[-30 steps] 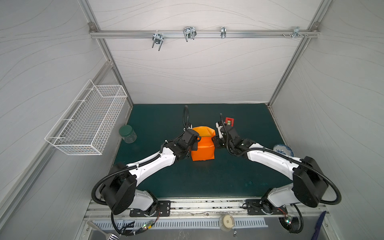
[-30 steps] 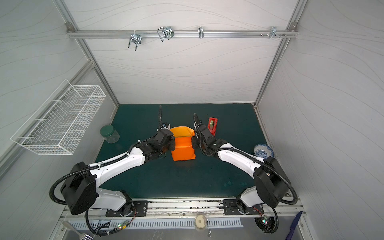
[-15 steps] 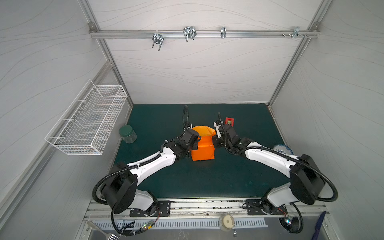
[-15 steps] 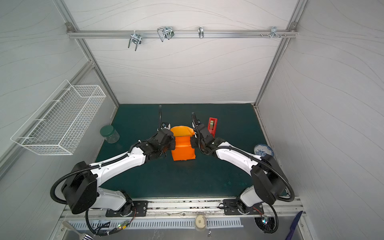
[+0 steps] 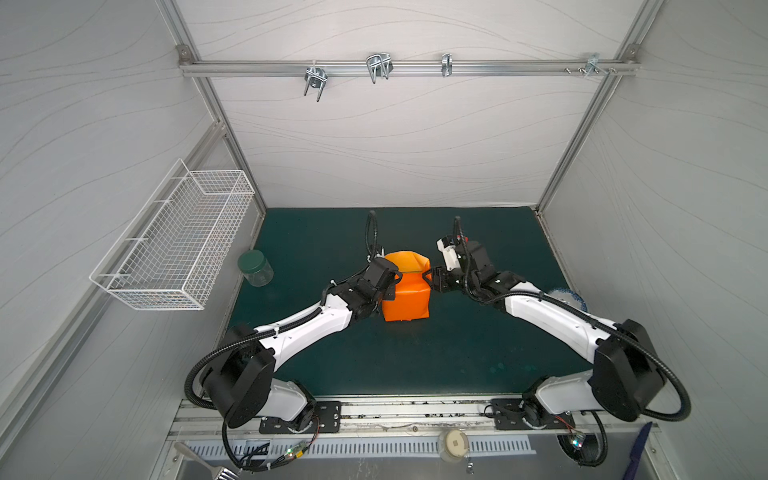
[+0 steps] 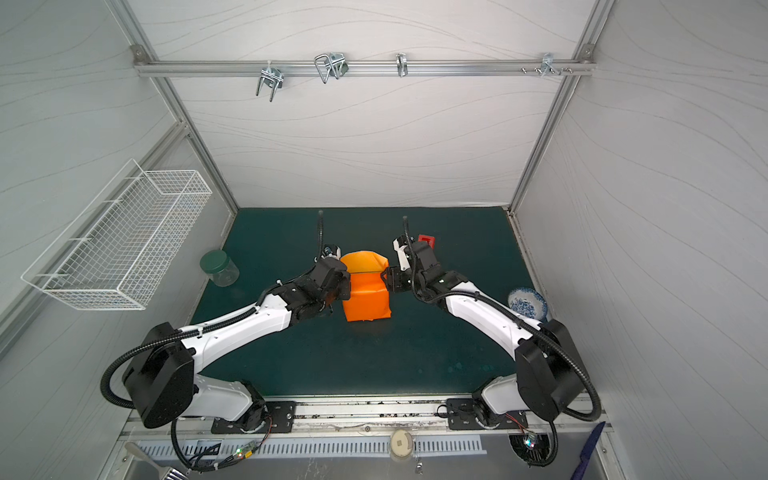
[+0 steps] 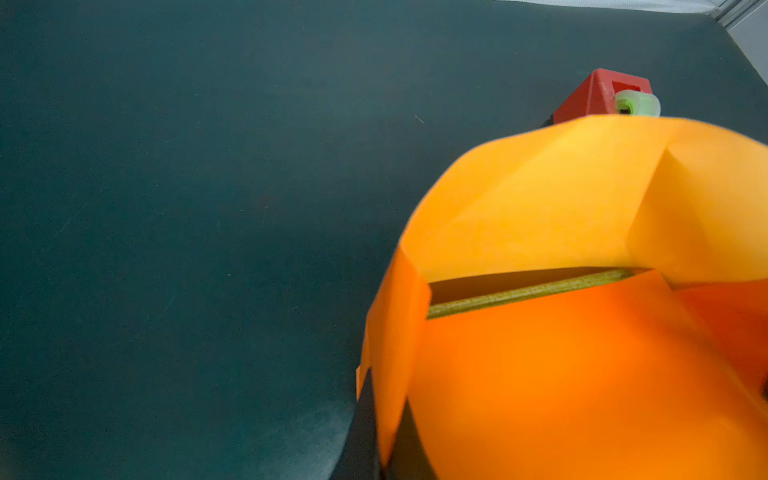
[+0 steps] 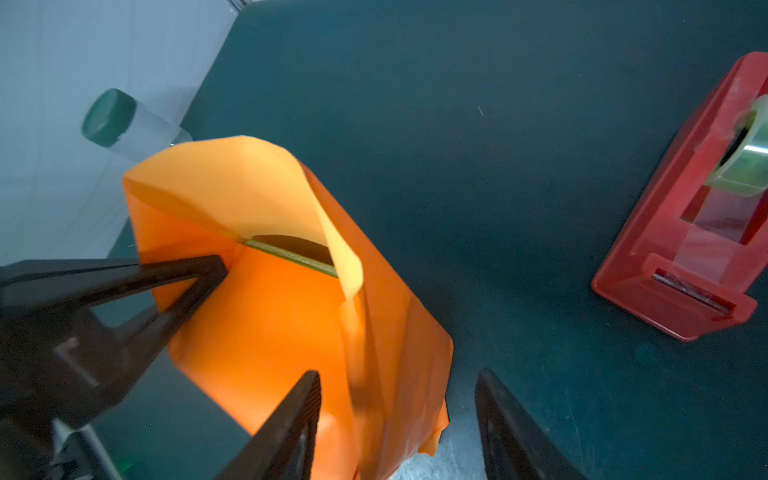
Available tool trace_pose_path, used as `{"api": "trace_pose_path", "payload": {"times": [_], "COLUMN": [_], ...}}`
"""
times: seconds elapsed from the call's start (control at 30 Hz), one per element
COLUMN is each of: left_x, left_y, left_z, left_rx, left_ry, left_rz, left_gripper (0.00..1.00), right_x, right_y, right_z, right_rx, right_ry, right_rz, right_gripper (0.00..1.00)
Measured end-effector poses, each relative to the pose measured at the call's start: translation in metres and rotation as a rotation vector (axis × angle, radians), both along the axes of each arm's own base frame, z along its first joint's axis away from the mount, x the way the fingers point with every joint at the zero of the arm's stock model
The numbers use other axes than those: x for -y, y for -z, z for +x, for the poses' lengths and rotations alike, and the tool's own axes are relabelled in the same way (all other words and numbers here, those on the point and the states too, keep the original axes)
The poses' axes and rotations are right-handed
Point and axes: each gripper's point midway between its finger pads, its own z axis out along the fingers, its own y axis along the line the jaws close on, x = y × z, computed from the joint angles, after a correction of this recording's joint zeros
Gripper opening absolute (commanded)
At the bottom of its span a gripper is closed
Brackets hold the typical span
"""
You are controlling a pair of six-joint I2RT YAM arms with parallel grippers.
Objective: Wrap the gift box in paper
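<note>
The gift box [image 7: 528, 293] sits near the middle of the green mat [image 5: 415, 365], a shade toward 12 o'clock, and it is nearly swallowed by the orange paper [image 5: 405, 299]. Only a thin olive edge peeps through a gap at the top. By my reckoning the job is well along: the near face, the top and the sides are covered. The far end gapes, though, with a broad flap standing up and curling over at 12 o'clock. I would say that flap has to come down, the ends need tucking, and the seams want taping. I cannot tell whether any tape is on yet. The left gripper [image 8: 210, 270], at the parcel's 9 o'clock, is clenched, seemingly nipping a strip of paper. The right gripper [image 8: 397, 374], at 3 o'clock, is released, its jaws spread either side of the paper's side fold. The red tape dispenser [image 6: 427, 240] waits at 1 o'clock.
</note>
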Motion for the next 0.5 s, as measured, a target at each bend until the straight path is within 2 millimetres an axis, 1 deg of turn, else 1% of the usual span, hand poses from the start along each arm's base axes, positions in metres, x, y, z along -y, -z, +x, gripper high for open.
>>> {"api": "trace_pose_path", "payload": {"times": [0.1, 0.2, 0.37, 0.5], "left_x": [0.000, 0.000, 0.000, 0.000], "left_y": [0.000, 0.000, 0.000, 0.000], "left_z": [0.000, 0.000, 0.000, 0.000], "left_rx": [0.001, 0.001, 0.001, 0.001], "left_ry": [-0.001, -0.001, -0.002, -0.002], "left_rz": [0.001, 0.001, 0.001, 0.001], "left_gripper": [0.00, 0.00, 0.00, 0.00], "right_x": [0.007, 0.009, 0.003, -0.003], "right_y": [-0.004, -0.003, -0.006, -0.006], "right_z": [-0.004, -0.006, -0.011, -0.012], "right_rx": [-0.030, -0.058, -0.085, -0.099], "right_ry": [-0.001, -0.007, -0.037, -0.056], "right_rz": [0.053, 0.087, 0.132, 0.155], "right_gripper": [0.44, 0.34, 0.24, 0.22]}}
